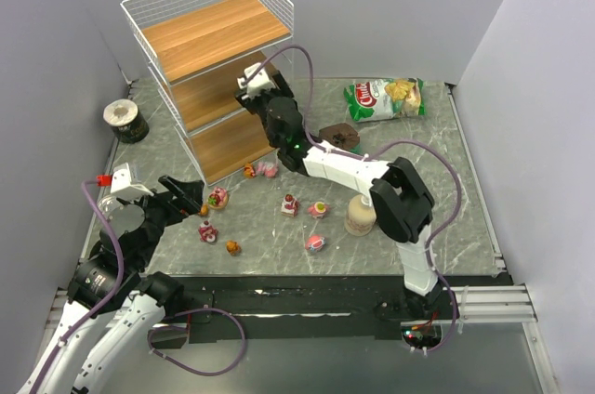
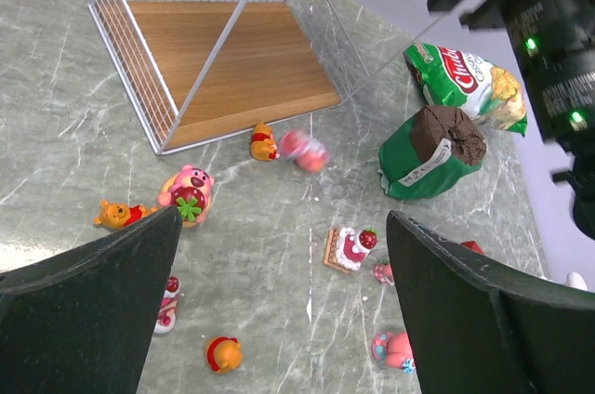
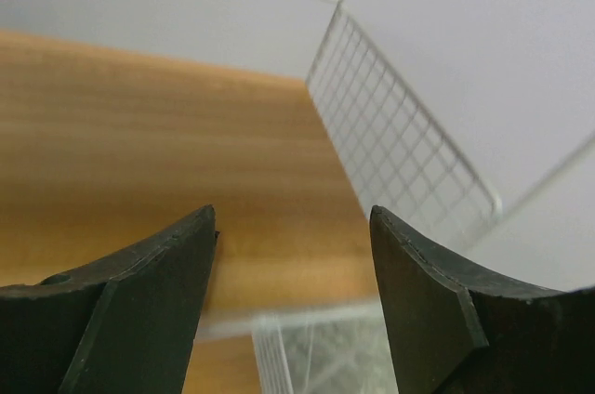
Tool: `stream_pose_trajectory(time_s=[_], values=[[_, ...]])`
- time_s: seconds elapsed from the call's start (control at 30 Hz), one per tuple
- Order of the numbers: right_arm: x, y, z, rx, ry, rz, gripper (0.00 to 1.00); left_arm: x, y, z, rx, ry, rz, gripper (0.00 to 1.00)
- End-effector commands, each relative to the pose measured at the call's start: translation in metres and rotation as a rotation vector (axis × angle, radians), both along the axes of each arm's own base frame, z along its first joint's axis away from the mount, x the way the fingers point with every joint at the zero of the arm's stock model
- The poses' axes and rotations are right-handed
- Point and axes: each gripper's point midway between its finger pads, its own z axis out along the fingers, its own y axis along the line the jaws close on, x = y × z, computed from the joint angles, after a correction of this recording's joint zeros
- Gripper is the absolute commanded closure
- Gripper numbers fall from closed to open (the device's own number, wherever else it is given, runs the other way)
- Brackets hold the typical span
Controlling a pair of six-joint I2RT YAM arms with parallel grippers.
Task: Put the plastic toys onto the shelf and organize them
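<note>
Overhead, finds plastic toys point(image 1: 218, 197) strewn on tabletop point(image 1: 446, 227) before shelf point(image 1: 218, 27), nearest left hand point(image 1: 186, 197), with right hand point(image 1: 249, 78) up against that shelf. From left wrist, shows that hand spread wide, empty, pink bear point(image 2: 189, 194) just past one tip. From right wrist, shows jaws parted on nothing, wooden tier point(image 3: 139, 134) ahead
</note>
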Motion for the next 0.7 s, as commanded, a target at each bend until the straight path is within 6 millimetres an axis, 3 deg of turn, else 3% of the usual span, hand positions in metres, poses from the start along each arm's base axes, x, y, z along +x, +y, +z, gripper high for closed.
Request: stream_pose_trajectory(time_s=[0.0, 0.13, 0.27, 0.37, 0.4, 0.57, 0.67], values=[[-0.036, -0.016, 0.043, 0.12, 0.022, 0.016, 0.26, 0.0, 0.003, 0.005, 0.015, -0.021, 0.009, 0.02], [-0.065, -0.032, 0.044, 0.156, 0.082, 0.027, 0.23, 0.0, 0.003, 0.005, 0.013, -0.024, 0.006, 0.01], [-0.092, -0.04, 0.028, 0.224, 0.203, 0.058, 0.2, -0.001, 0.003, 0.007, 0.007, -0.032, 0.003, 0.01], [-0.105, -0.044, 0.001, 0.33, 0.383, 0.049, 0.18, -0.002, 0.003, 0.008, 0.005, -0.038, 0.003, 0.01], [-0.111, -0.045, -0.018, 0.38, 0.49, 0.023, 0.16, -0.002, 0.003, 0.007, 0.006, -0.039, 0.003, 0.01], [-0.121, -0.035, -0.051, 0.591, 0.742, 0.009, 0.13, 0.0, 0.003, 0.005, 0.011, -0.031, 0.004, 0.01], [-0.128, -0.014, -0.062, 0.779, 0.864, 0.078, 0.13, 0.0, 0.002, 0.006, 0.012, -0.031, 0.002, 0.01]])
